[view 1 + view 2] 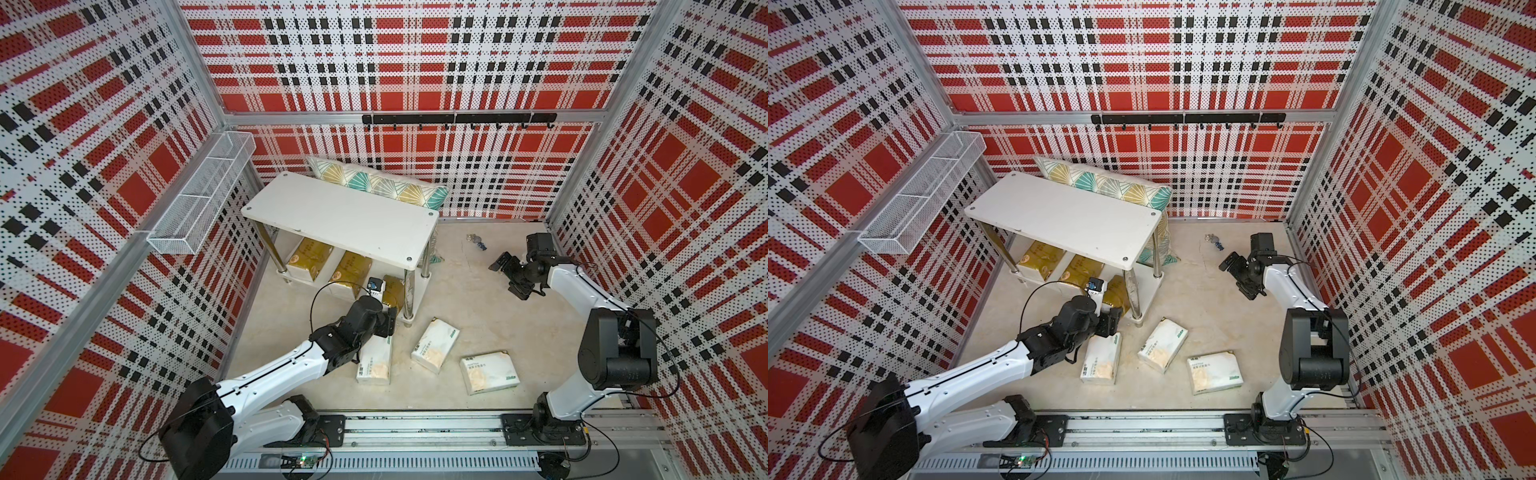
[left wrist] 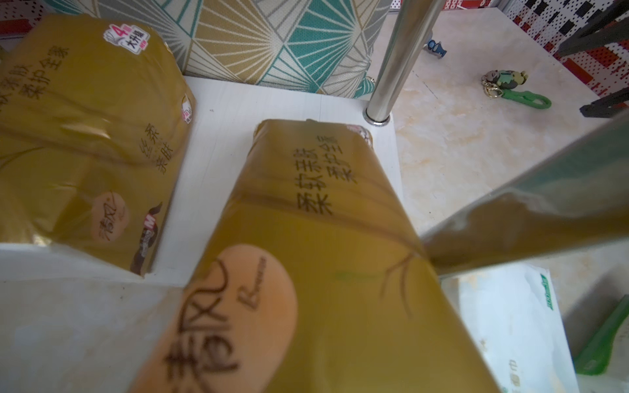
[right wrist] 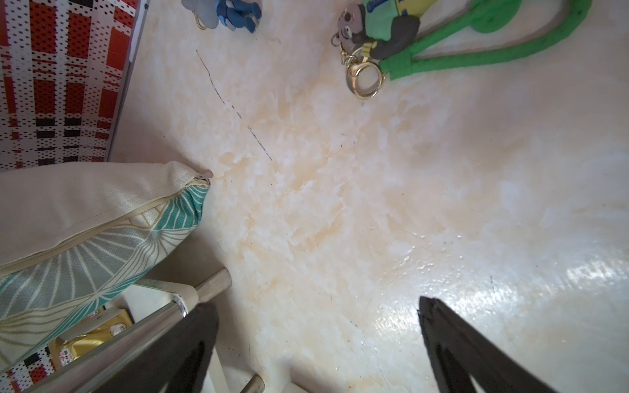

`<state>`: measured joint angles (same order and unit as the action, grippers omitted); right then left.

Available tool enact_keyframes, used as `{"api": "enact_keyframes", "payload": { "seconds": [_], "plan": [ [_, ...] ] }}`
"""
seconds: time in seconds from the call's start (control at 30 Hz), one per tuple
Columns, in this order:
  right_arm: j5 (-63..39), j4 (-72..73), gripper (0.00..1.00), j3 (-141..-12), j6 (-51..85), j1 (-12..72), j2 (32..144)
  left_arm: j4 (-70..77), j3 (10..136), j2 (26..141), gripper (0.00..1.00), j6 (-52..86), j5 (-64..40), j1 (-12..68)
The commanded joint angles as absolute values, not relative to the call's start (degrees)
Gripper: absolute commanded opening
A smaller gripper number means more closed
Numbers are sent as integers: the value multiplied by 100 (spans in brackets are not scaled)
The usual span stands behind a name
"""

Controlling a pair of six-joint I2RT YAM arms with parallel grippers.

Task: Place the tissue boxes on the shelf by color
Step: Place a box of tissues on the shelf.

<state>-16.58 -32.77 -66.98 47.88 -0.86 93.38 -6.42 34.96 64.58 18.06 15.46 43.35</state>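
Lower shelf (image 2: 218, 143) holds gold pack (image 2: 316, 221) just beyond left end effector (image 1: 389, 318).

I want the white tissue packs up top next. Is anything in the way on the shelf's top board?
Nothing visible lies on the shelf's top board. The patterned pillow stands behind it, not on it. But the left arm overhangs one end of the nearest white tissue pack.
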Motion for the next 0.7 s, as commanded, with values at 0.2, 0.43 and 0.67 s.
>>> {"api": "enact_keyframes", "payload": {
  "seconds": [0.2, 0.43, 0.67],
  "plan": [
    [-1696, -3160, 100, -6583, 4825, -33, 9299, 173, 3147, 6758, 76, 1298, 874, 3926],
    [-1714, -3146, 100, -6583, 4852, 3, 9340, 626, 3234, 7308, 78, 1152, 583, 3815],
    [-1747, -3133, 100, -6574, 4860, 11, 9334, 660, 3384, 7797, 82, 1145, 600, 3751]
  ]
}}
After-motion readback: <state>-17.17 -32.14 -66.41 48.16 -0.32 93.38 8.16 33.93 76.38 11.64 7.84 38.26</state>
